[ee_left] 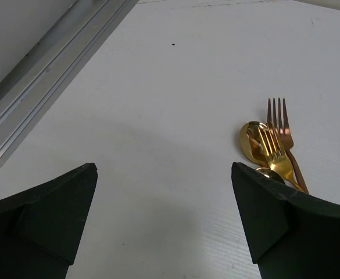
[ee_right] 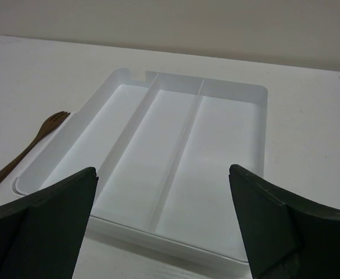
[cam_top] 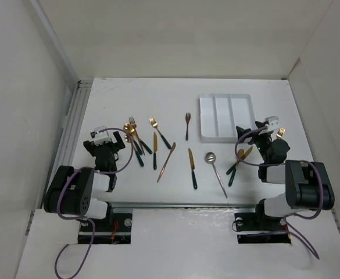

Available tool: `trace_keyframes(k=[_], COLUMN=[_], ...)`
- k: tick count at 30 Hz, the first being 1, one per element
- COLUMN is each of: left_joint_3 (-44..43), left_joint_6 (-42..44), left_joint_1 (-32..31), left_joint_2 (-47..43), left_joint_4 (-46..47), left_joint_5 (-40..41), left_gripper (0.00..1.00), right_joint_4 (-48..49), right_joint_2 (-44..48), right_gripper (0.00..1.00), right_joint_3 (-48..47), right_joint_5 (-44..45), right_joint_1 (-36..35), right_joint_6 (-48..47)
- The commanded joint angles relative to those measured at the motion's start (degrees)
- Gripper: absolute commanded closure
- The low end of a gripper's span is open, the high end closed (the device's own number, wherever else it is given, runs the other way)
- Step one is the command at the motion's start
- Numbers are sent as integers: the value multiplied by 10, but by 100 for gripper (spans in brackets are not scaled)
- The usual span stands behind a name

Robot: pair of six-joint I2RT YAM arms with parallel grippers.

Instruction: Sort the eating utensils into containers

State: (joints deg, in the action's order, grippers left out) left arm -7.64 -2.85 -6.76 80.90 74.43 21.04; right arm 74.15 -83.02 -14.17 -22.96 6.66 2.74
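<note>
Grippers both spread wide, nothing btwn the fingers. L gripper sits over bare table, w/ gold fork lying across gold spoon just to its right. R gripper faces the white tray. Nearest the bases, centre-right, lies the silver spoon. Green-handled knife and copper knife are mid-table, and a small cluster sits beside the R arm. Brown fork is left of tray, not touching. All utensils are on the table, outside the tray at far right.

Tray ahead of right gripper is showing glossy white plastic; gold fork near left gripper is gleaming, polished metal.
</note>
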Motion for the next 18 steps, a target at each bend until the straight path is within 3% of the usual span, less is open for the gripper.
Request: trace_keyframes(k=[1,4,6,7,8,11,12,13,14,15,16,18], left_joint_3=[-4,-4,-4,-4,12,20,-4,-36,-78,-175,-223,-301], left_joint_6=[-2,-2,10,25,49,57,64,79,125,190,286,308], left_joint_1=[-4,-4,-4,-4,-4,-4,-4,-4,-4,-4,-4,-10], left_joint_2=[-12,-12,-12,-17,-22,-89,-121,-152,-178,-198,-198,-180], left_joint_4=[155,155,155,160,171,154,105,-50,-140,-230,-374,-462], left_joint_5=[6,6,-20,-47,-91,-112,-135,-160,-206,-316,-352,-365], left_gripper=[0,0,0,0,0,0,0,0,0,0,0,0], right_joint_4=[22,-66,-208,-315,-356,-460,-477,-493,-535,-565,-594,-614], right_joint_2=[20,58,98,126,140,191,198,198,198,184,171,117], right_gripper=[0,0,0,0,0,0,0,0,0,0,0,0], right_joint_3=[-16,-44,-128,-159,-187,-282,-305,-353,-379,-404,-448,-473], right_joint_5=[-4,65,88,95,103,200,283,326,364,423,456,559], right_joint_1=[-5,-52,-68,-74,-79,-123,-137,-137,-145,-145,-152,-152], right_joint_6=[-6,-27,-43,-66,-94,-202,-222,-241,-293,-330,-365,-402])
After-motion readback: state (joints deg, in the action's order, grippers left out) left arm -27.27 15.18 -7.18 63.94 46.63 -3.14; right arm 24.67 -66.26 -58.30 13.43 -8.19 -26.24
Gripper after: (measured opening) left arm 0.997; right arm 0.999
